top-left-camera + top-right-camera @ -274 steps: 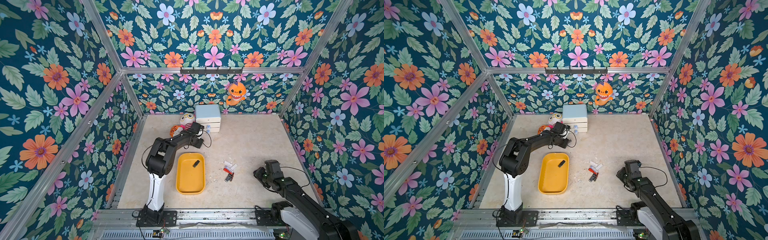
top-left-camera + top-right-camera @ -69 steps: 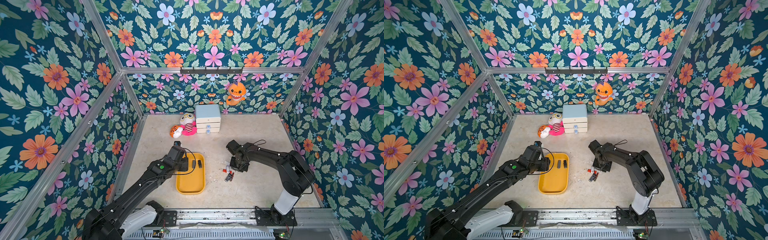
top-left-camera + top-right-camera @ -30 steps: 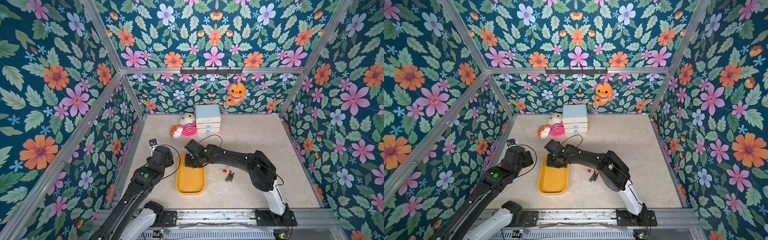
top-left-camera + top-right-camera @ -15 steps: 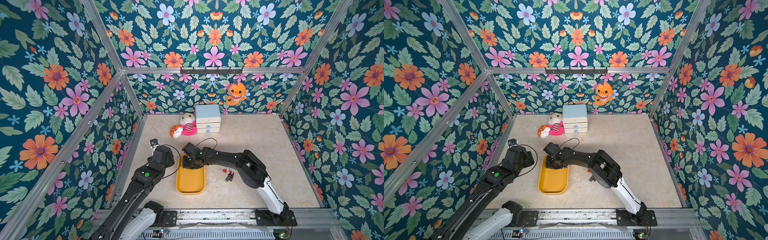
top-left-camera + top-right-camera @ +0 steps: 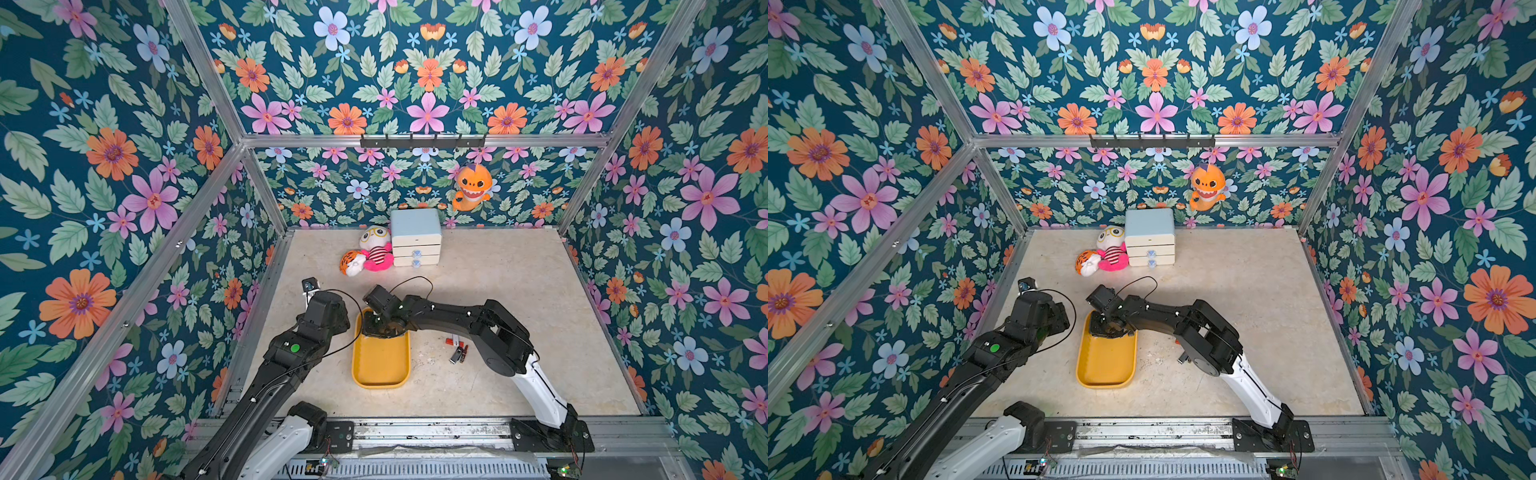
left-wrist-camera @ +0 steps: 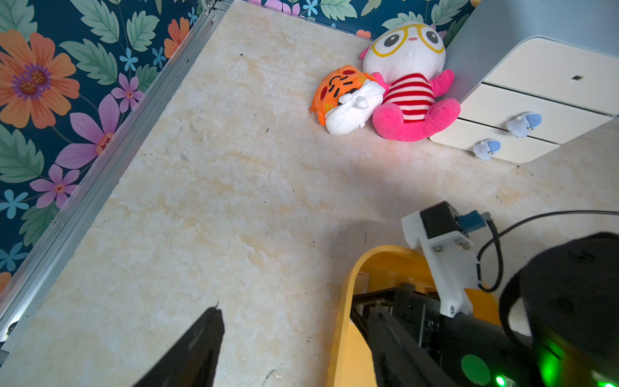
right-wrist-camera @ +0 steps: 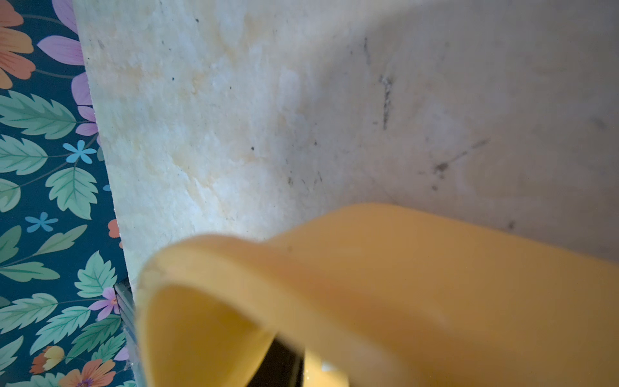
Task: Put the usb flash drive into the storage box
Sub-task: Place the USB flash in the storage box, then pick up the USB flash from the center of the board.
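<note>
The storage box [image 5: 380, 365] [image 5: 1106, 368], a shallow yellow tray, lies at the front middle of the table. My right gripper [image 5: 379, 330] [image 5: 1109, 330] reaches down into its far end and hides what lies there. The right wrist view is blurred: the yellow rim [image 7: 368, 268] fills its lower part and only one dark finger [image 7: 284, 365] shows, so I cannot tell how the jaws stand. My left gripper [image 5: 338, 318] [image 6: 294, 335] stands open and empty, above the table left of the tray. Loose USB flash drives [image 5: 456, 353] lie on the table right of the tray.
A white three-drawer cabinet [image 5: 415, 243] stands at the back with two plush toys [image 5: 376, 253] beside it. An orange plush [image 5: 471, 187] hangs on the back wall. Flowered walls close in the left, right and back.
My right gripper came from the loose drives to the tray and has sunk a little lower at its far end over the last second. The left arm has stayed put.
</note>
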### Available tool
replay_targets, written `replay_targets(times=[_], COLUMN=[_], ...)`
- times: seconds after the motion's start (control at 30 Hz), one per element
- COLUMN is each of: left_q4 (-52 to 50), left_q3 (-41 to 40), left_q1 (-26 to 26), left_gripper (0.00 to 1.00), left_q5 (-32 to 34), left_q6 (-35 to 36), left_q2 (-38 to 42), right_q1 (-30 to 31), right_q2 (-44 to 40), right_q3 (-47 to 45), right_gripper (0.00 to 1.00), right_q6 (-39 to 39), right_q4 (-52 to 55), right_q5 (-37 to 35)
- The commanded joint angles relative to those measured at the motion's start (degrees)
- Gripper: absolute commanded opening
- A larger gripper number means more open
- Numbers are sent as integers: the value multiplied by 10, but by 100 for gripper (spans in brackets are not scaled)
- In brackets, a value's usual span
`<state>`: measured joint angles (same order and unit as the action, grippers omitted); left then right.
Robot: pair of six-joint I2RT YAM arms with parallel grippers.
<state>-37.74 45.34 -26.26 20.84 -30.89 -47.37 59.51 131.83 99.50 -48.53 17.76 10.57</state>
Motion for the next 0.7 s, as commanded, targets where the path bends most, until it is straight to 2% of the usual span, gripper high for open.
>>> replay_targets(times=[0.0,0.23,0.4,0.57,0.67], left_q4=[6,8,10,18,38], left_q3=[-1,-2,-2,-5,-12], left_q1=[1,1,0,1,0], left_gripper=[74,74,74,74,74], left_q5=[-3,-6,-11,-27,-66], left_q6=[6,7,8,14,27], left_q2=[-1,-1,-1,6,16], right_q1=[0,-1,-1,-4,-21], right_q2=[-6,-34,-68,-150,-234], right_q3=[-10,-18,-30,-61,-127], right_gripper=[32,40,40,40,40], right_q6=[3,12,30,60,79], right_q4=[33,56,69,97,110], right_q5=[-13,-25,-34,-67,-103])
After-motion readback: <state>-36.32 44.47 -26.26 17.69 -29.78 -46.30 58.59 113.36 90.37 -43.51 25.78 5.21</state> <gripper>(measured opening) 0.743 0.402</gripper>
